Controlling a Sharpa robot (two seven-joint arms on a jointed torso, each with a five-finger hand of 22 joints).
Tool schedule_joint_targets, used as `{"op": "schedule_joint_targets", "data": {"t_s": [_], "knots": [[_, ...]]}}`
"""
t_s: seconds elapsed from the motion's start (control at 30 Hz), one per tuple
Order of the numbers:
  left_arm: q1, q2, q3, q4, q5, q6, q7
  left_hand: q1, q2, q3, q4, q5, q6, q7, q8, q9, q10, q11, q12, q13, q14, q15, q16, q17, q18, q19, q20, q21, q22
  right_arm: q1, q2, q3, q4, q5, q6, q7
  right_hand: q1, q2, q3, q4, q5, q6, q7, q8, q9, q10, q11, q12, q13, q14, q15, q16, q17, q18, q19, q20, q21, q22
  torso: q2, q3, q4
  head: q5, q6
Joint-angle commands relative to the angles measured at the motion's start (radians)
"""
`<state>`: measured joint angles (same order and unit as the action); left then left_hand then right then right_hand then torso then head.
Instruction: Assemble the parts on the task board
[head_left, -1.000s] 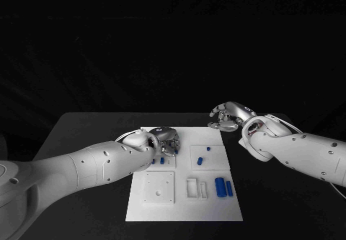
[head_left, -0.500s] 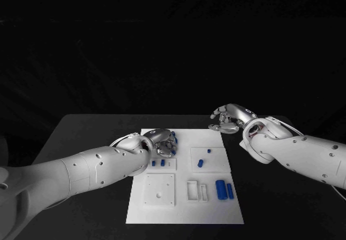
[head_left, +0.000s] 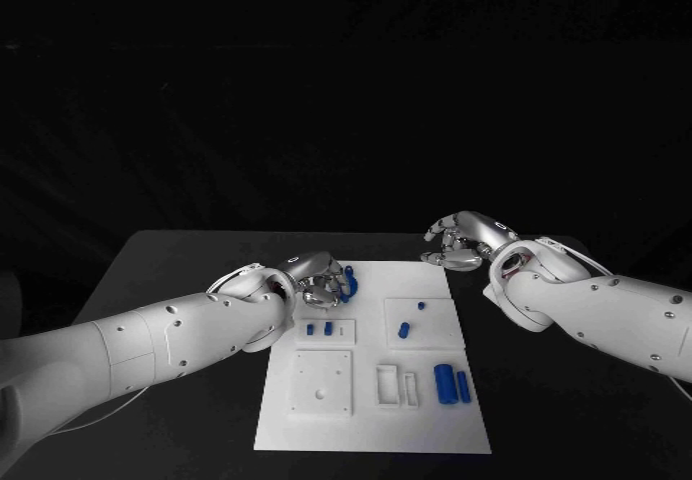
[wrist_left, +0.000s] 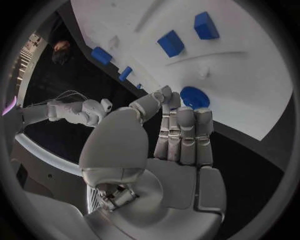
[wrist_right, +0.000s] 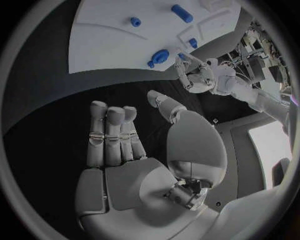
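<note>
Your left hand (head_left: 320, 277) sits over the far left corner of the board (head_left: 372, 420), fingers curled in close beside a blue part (head_left: 348, 282). The wrist view shows that part as a round blue disc (wrist_left: 194, 97) just past the fingertips (wrist_left: 185, 116); you cannot tell from either view whether the hand actually grips it or only touches it.

Your right hand (head_left: 464, 240) hangs off the board, above bare table (head_left: 173, 260) beyond the far right corner. Fingers bent and together, thumb apart, palm holding nothing (wrist_right: 134, 145).

On the board: two small blue pegs (head_left: 319, 328) in the left recess, a short peg (head_left: 418, 301) and a longer one (head_left: 405, 329) in the right recess, two blue cylinders (head_left: 450, 383) side by side near the right edge. A white square plate (head_left: 320, 381) and a narrow white frame (head_left: 389, 385) lie toward the near edge.
</note>
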<state>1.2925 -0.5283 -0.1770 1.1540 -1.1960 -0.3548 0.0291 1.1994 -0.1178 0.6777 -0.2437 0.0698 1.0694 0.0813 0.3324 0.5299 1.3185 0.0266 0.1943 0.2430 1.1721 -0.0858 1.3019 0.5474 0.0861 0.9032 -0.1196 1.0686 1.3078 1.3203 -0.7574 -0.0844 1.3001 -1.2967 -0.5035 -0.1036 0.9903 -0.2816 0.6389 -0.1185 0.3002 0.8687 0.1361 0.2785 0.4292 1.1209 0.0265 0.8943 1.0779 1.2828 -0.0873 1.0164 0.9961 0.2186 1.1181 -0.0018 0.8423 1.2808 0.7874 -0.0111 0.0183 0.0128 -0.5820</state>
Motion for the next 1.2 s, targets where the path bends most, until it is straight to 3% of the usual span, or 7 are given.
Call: {"op": "schedule_joint_targets", "data": {"t_s": [0.03, 0.4, 1.2], "knots": [[0.001, -0.019, 0.002, 0.014, 0.011, 0.042, -0.010, -0.007, 0.002, 0.007, 0.001, 0.006, 0.008, 0.006, 0.002, 0.001, 0.007, -0.002, 0.000, 0.001, 0.007, 0.000, 0.003, -0.001, 0.013, 0.007, -0.059, 0.007, 0.015, 0.000, 0.000, 0.000, 0.000, -0.002, 0.010, 0.007, -0.005, 0.003, -0.006, 0.001, 0.006, 0.008, 0.001, 0.004, 0.001, 0.003, -0.004, -0.001, -0.002, 0.006, 0.000, -0.005, 0.001, 0.043, 0.007, -0.001, -0.005, 0.001, 0.000, 0.0012, 0.0002, 0.002, 0.001], [0.000, -0.051, 0.001, 0.002, -0.048, 0.091, -0.034, -0.006, 0.002, 0.008, -0.001, 0.006, 0.009, 0.005, 0.002, 0.001, 0.008, -0.002, -0.001, 0.001, 0.008, -0.001, 0.004, -0.002, 0.013, 0.007, -0.060, 0.007, 0.015, -0.001, 0.001, 0.000, -0.002, -0.002, 0.011, 0.007, -0.005, 0.003, -0.006, 0.001, 0.007, 0.008, 0.001, 0.004, 0.001, 0.003, -0.004, -0.001, -0.002, 0.006, 0.000, -0.006, 0.001, 0.043, 0.007, -0.001, -0.005, 0.001, 0.003, 0.0007, -0.0015, 0.011, 0.002], [0.000, -0.063, -0.002, -0.002, -0.070, 0.129, -0.053, -0.005, 0.002, 0.010, -0.003, 0.002, 0.011, 0.004, 0.003, 0.001, 0.010, -0.003, -0.002, 0.001, 0.009, -0.002, 0.005, -0.002, 0.013, 0.006, -0.060, 0.008, 0.015, -0.001, -0.001, 0.000, -0.002, -0.002, 0.012, 0.007, -0.006, 0.004, -0.007, 0.000, 0.008, 0.008, 0.001, 0.005, 0.001, 0.003, -0.004, 0.000, -0.004, 0.006, 0.000, -0.007, 0.002, 0.043, 0.007, -0.001, -0.006, 0.002, 0.003, 0.0017, -0.0043, 0.017, -0.005]]}}
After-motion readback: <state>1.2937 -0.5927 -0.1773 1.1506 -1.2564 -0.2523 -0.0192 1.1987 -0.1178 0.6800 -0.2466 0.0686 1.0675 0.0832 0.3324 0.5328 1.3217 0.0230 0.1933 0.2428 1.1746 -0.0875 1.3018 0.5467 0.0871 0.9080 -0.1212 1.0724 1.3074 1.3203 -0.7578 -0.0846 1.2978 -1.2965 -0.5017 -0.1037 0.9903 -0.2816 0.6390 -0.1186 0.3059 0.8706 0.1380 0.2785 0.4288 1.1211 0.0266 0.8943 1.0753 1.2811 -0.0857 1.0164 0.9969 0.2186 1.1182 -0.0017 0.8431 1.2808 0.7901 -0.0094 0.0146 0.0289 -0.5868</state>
